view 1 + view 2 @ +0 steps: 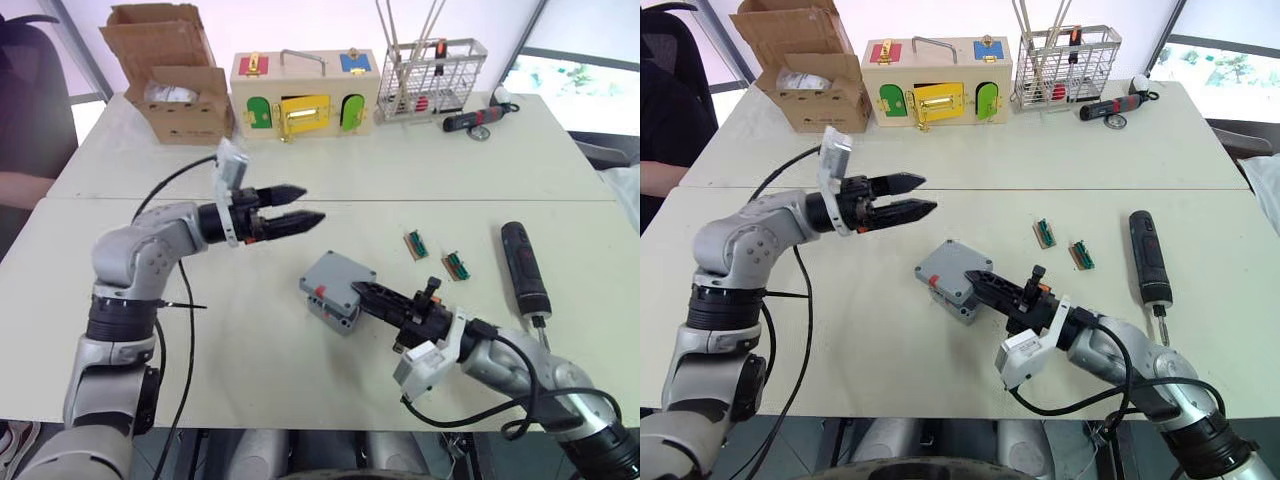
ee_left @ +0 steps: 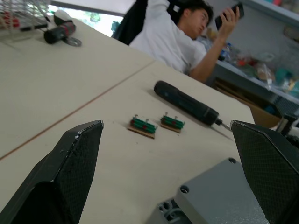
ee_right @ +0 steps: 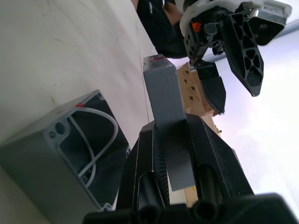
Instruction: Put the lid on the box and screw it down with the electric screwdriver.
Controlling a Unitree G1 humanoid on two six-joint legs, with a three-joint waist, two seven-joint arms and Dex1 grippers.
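The right gripper (image 3: 180, 140) is clenched on the flat square grey plastic lid (image 3: 166, 100) by its edge, apparently held half over the deep grey plastic junction box (image 3: 70, 149) on the table. The lid looks light, rigid and smooth (liable to slip). The left gripper (image 1: 300, 206) hovers released.

Bright daylight from windows; soft shadows; wrist close-ups blurred.

Flat grey plastic lid (image 3: 164, 100) clamped edge-on in right claw (image 3: 174, 140); deep grey plastic box (image 3: 70, 144) open beside fingertips, wires visible; black cylindrical electric screwdriver (image 1: 523, 266) lies well right.
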